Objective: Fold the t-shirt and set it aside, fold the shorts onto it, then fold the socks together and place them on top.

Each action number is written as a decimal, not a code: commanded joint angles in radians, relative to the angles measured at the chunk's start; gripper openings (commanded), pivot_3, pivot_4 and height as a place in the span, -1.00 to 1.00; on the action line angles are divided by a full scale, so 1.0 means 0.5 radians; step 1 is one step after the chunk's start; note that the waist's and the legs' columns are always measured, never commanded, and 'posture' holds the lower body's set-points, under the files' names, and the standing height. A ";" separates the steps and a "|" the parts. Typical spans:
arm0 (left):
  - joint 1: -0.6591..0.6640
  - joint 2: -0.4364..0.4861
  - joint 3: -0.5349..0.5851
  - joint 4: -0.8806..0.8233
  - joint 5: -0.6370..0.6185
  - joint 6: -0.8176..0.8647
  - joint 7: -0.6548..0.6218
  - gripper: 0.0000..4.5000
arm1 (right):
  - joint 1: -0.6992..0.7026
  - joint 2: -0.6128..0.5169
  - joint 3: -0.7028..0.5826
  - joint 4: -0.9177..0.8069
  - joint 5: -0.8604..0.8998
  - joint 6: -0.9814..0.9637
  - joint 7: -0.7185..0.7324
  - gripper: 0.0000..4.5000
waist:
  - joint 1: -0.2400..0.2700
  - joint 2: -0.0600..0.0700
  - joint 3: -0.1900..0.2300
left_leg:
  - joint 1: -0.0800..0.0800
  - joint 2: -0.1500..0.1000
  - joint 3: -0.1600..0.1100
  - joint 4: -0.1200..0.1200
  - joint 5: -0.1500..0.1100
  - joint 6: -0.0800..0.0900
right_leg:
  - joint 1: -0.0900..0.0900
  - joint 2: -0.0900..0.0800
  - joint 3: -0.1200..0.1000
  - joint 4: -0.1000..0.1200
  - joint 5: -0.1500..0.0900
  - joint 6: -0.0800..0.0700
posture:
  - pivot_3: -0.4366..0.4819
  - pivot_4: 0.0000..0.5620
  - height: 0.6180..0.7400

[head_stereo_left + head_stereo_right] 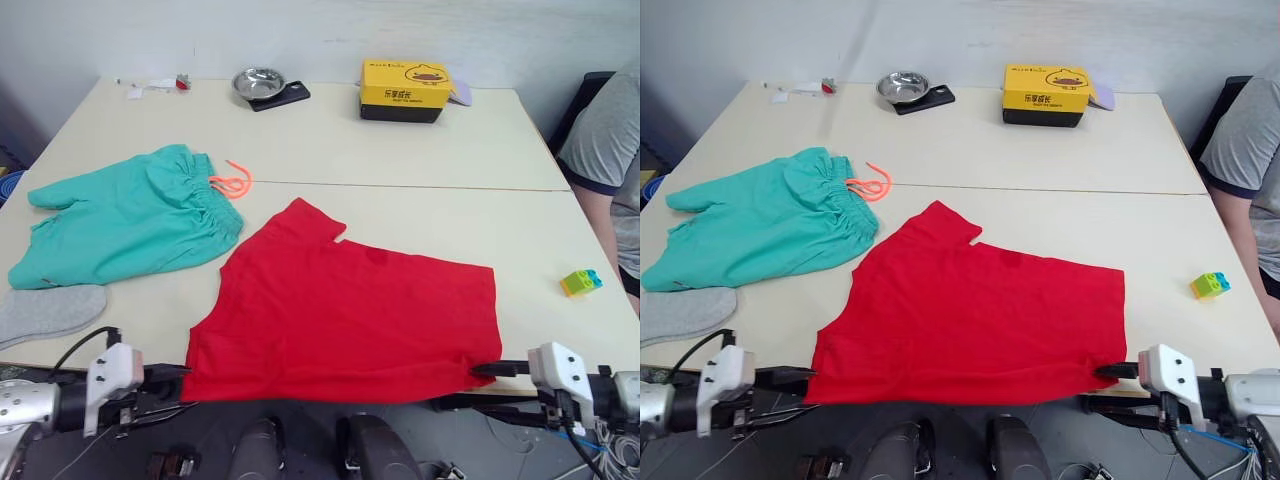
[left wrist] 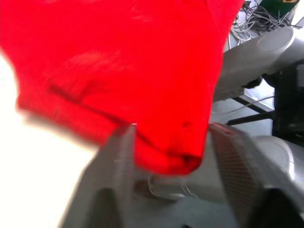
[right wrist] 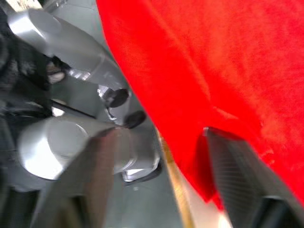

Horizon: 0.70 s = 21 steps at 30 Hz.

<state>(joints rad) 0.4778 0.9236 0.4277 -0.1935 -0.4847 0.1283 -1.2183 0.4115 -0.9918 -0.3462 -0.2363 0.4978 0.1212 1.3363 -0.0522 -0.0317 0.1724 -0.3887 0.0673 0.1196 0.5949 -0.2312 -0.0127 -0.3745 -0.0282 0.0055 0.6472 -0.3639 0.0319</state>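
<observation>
Left eye view: red t-shirt (image 1: 345,315) lies flat, its near corners between the parted fingers of left gripper (image 1: 172,372) and right gripper (image 1: 488,369), neither visibly clenched.

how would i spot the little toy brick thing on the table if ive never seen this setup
Start at the cream table and find the big red t-shirt spread at its near edge. Look past the shirt's right side, toward the seated person: the toy brick sits alone on bare tabletop there. It is a small thing, hard plastic in green, yellow and blue.
</observation>
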 commanded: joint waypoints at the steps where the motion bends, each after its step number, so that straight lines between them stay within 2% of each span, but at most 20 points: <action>1: -0.044 0.062 0.225 0.000 -0.181 0.240 0.001 0.80 | 0.014 -0.107 -0.263 -0.130 0.258 0.364 0.008 0.96 | -0.002 -0.001 0.001 | 0.000 0.000 0.000 0.000 0.000 0.000 | 0.000 0.000 0.000 0.000 -0.006 -0.011 | -0.05 -0.47 1.00; 2: -0.095 0.060 0.247 0.007 -0.214 0.299 0.036 0.95 | -0.004 -0.111 -0.300 -0.135 0.292 0.426 -0.010 1.00 | -0.001 -0.003 0.002 | 0.000 0.000 0.000 0.000 0.000 0.000 | 0.000 0.000 0.000 0.000 -0.009 -0.017 | -0.05 -0.47 1.00; 3: -0.157 0.057 0.253 0.013 -0.240 0.351 0.071 0.99 | -0.009 -0.121 -0.324 -0.136 0.305 0.488 -0.022 1.00 | 0.000 -0.003 0.002 | 0.000 0.000 -0.001 0.000 0.000 0.000 | 0.000 0.000 0.000 0.000 -0.010 -0.018 | -0.05 -0.47 1.00; 7: -0.395 -0.010 0.186 -0.019 -0.308 0.507 0.209 0.99 | -0.071 -0.117 -0.382 -0.043 0.248 0.498 -0.018 1.00 | 0.014 -0.004 0.002 | 0.000 -0.001 -0.001 0.001 0.001 0.001 | 0.002 -0.001 0.000 -0.001 -0.009 -0.017 | -0.05 -0.47 1.00; 9: -0.470 -0.051 0.133 -0.053 -0.317 0.565 0.259 0.99 | -0.125 -0.116 -0.398 -0.016 0.243 0.533 -0.055 1.00 | 0.016 -0.004 0.002 | -0.001 -0.002 0.000 0.001 0.001 0.002 | 0.001 -0.002 0.000 -0.002 -0.004 -0.008 | -0.05 -0.47 1.00; 10: -0.531 -0.073 0.084 -0.052 -0.301 0.573 0.287 0.99 | -0.176 -0.109 -0.401 0.001 0.247 0.552 -0.096 1.00 | 0.016 -0.004 0.002 | -0.002 -0.002 0.000 0.001 0.000 0.002 | 0.001 -0.001 0.000 -0.002 0.003 0.005 | -0.05 -0.47 1.00; 15: -0.833 -0.152 -0.150 -0.002 -0.223 0.586 0.376 0.99 | -0.327 -0.043 -0.380 0.096 0.197 0.572 -0.269 1.00 | 0.020 -0.006 0.004 | -0.002 -0.001 0.000 0.001 0.001 0.000 | -0.001 0.002 0.000 -0.001 0.004 0.006 | -0.05 -0.47 1.00; 21: -1.085 -0.149 -0.326 0.114 -0.107 0.593 0.405 0.99 | -0.462 0.029 -0.291 0.088 0.132 0.670 -0.502 1.00 | 0.020 -0.005 0.005 | -0.003 -0.001 0.002 0.001 0.001 -0.001 | -0.001 0.003 0.002 0.001 0.004 0.008 | -0.05 -0.47 1.00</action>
<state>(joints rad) -0.0439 0.8439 0.2791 -0.1393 -0.5611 0.4331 -1.0247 0.2012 -0.9816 -0.4982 -0.1894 0.5721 0.4453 1.1203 -0.0424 -0.0342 0.1747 -0.3899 0.0668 0.1204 0.5964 -0.2310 -0.0131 -0.3751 -0.0265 0.0067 0.6481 -0.3619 0.0362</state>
